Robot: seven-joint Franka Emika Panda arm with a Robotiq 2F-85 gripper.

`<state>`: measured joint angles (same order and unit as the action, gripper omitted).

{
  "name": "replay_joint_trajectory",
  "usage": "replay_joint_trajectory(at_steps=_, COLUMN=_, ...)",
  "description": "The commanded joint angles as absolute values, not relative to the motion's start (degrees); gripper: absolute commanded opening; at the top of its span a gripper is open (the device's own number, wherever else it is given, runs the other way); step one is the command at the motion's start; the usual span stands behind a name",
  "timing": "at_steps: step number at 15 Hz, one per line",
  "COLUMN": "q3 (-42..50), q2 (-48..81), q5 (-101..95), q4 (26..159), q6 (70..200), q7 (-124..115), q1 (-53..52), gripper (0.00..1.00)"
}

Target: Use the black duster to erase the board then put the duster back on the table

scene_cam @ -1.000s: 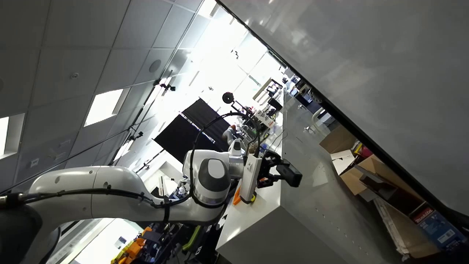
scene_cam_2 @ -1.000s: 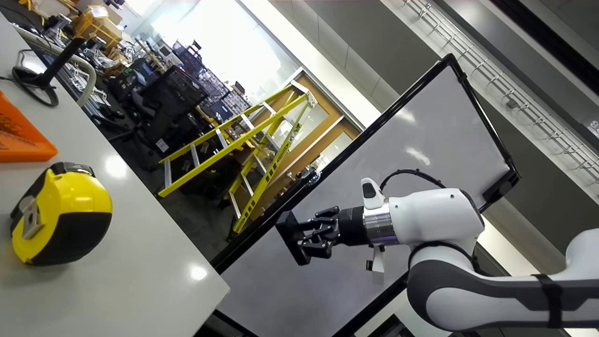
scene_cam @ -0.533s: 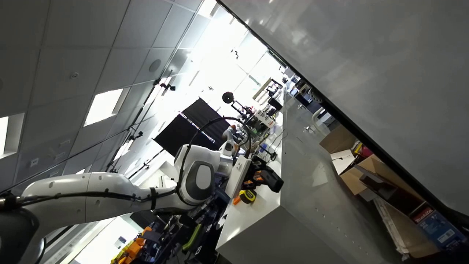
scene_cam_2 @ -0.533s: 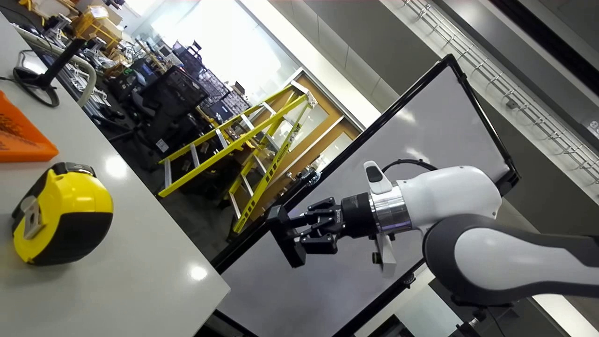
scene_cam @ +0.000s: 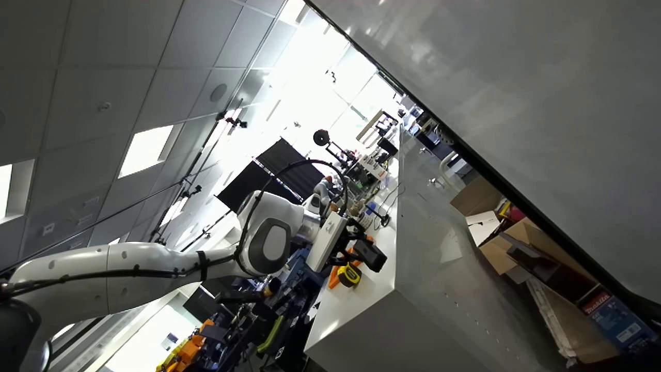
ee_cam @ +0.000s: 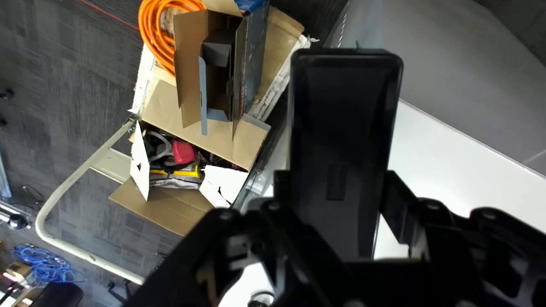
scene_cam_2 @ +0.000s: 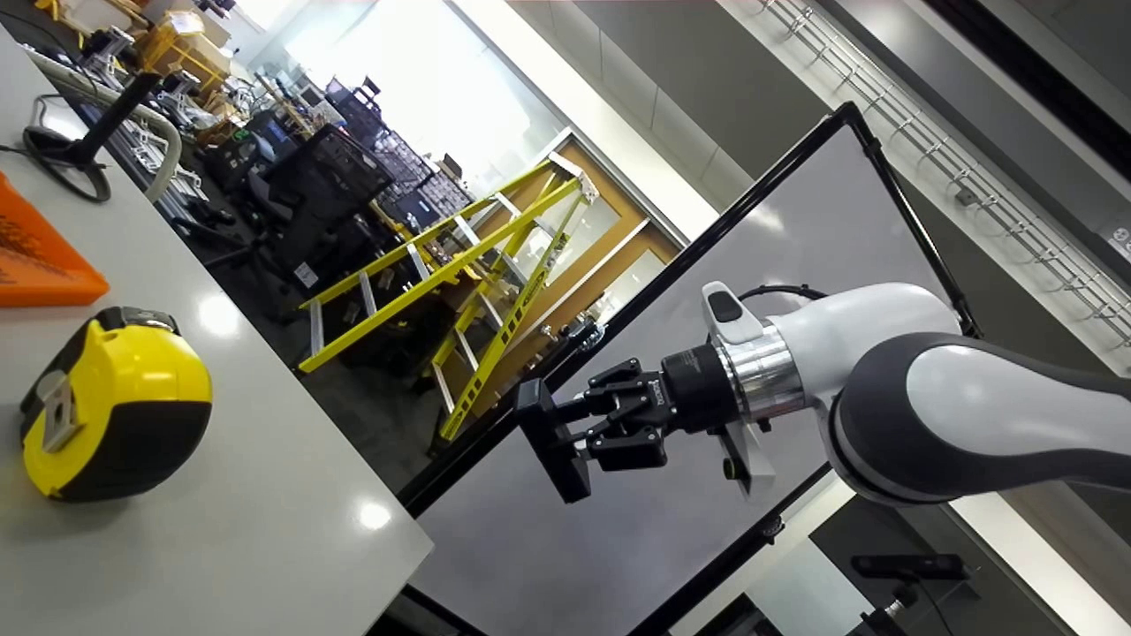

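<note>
Well off the board (scene_cam_2: 795, 247), gripping duster (ee_cam: 341, 145) between fingers (ee_cam: 399, 209); probably best to lower it flat onto the counter (scene_cam_2: 265, 530), clear of tape measure (scene_cam_2: 132, 411)

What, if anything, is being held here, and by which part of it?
The tool holds the black duster, gripped by its two long sides.

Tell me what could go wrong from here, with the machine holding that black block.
The black duster could slip from the jaws; in the wrist view it overlaps the edge of the table, so it might fall toward the open cardboard box.

Lowering it could bump the yellow tape measure or the orange object on the table.

If the pale patches on the board are smudges rather than glare, the erasing may be unfinished.
</note>
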<state>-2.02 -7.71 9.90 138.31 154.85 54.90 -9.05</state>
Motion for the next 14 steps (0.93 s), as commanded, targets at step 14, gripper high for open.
replay_joint_trajectory(at_steps=14, q3=-8.05, q2=8.08, q5=32.8, q4=127.66, q6=154.11, q7=75.72, q1=-9.24, gripper=0.29)
